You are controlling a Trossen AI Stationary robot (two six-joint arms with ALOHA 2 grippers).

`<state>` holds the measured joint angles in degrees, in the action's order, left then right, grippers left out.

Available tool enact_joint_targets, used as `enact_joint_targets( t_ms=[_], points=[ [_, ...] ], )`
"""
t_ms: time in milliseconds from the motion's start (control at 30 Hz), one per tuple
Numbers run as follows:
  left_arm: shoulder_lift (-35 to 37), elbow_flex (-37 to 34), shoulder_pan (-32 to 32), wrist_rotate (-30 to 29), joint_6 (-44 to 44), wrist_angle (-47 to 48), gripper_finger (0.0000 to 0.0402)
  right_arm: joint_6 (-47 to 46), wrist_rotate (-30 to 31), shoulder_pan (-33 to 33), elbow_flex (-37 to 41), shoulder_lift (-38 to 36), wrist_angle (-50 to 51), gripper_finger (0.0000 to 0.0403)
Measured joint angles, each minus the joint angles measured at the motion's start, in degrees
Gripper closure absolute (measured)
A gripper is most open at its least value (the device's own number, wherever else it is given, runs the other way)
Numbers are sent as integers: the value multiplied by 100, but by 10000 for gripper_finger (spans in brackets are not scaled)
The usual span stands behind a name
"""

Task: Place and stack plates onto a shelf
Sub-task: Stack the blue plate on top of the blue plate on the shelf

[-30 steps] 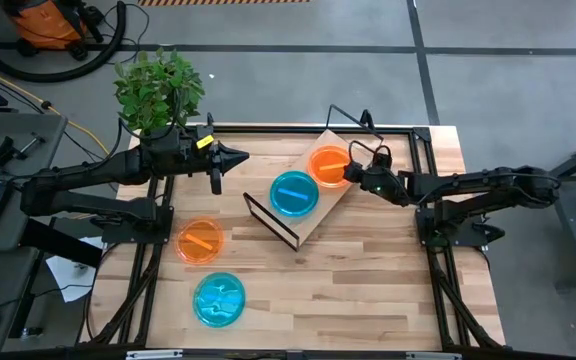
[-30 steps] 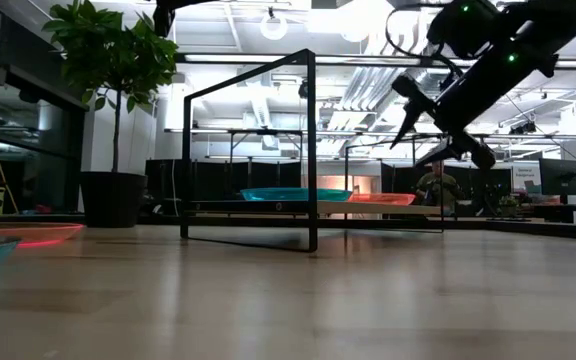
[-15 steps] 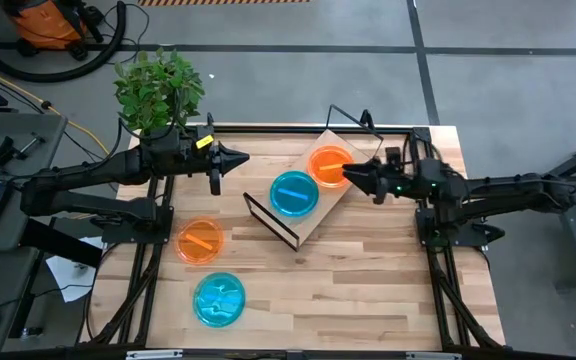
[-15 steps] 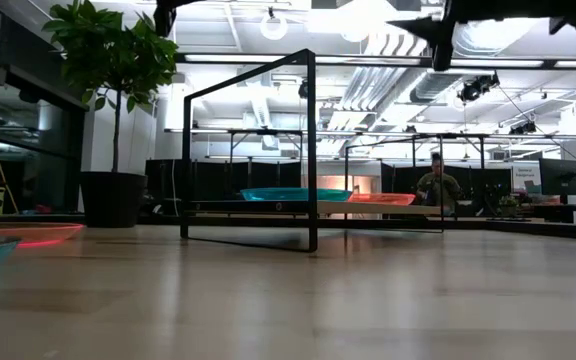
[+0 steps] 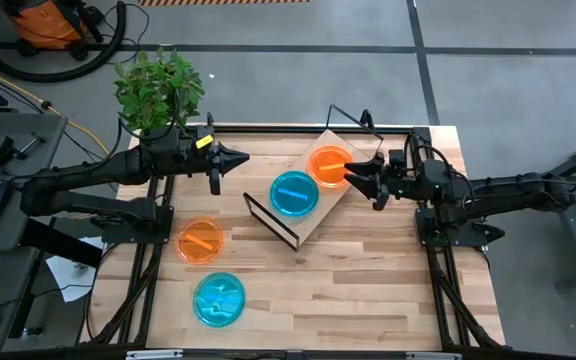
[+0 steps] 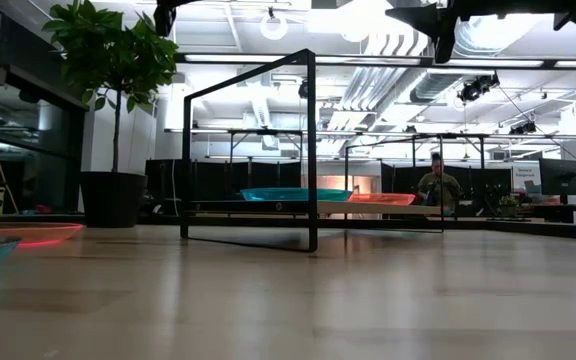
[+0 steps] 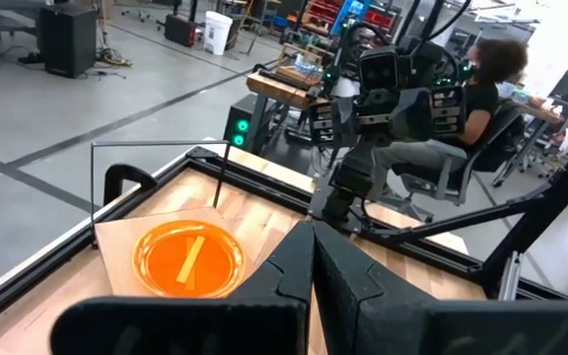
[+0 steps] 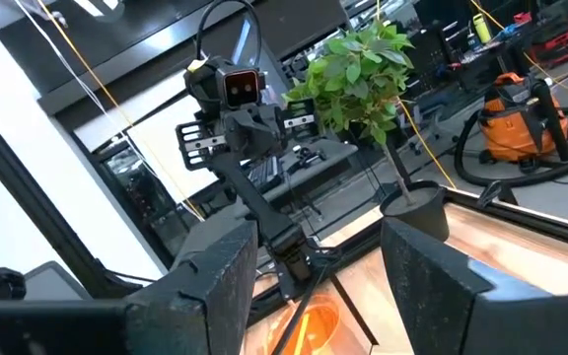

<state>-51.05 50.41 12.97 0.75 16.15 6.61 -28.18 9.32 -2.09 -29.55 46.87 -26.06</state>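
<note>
Two orange plates (image 5: pixel 329 164), two blue plates (image 5: pixel 294 193), one shelf (image 5: pixel 318 210)

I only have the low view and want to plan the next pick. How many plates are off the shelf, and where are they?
Observer: Two. An orange plate and a cyan plate lie apart, unstacked, on the table on the left arm's side.
Operator: Is the right hand carrying anything?
Observer: No. The right hand is open and empty, hovering at the shelf edge beside the orange plate on the shelf.
Operator: And the left one?
Observer: The left hand is shut and empty, held over the table's back left, clear of the shelf.
</note>
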Motion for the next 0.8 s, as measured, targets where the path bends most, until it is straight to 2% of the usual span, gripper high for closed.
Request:
enact_joint_targets(
  t_ms=[300, 467, 567, 800],
  points=[
    [0, 0, -5, 54, -72, 2, 401, -11, 0, 0, -1, 0, 8, 203],
    [0, 142, -252, 774, -127, 257, 401, -27, 1, 0, 1, 0, 10, 203],
    [-20, 404, -731, 929, -125, 883, 401, -27, 103, 0, 1, 0, 13, 203],
    [-338, 690, -2400, 656, 131, 2647, 386, -63, 420, -4, 1, 0, 124, 203]
  ],
)
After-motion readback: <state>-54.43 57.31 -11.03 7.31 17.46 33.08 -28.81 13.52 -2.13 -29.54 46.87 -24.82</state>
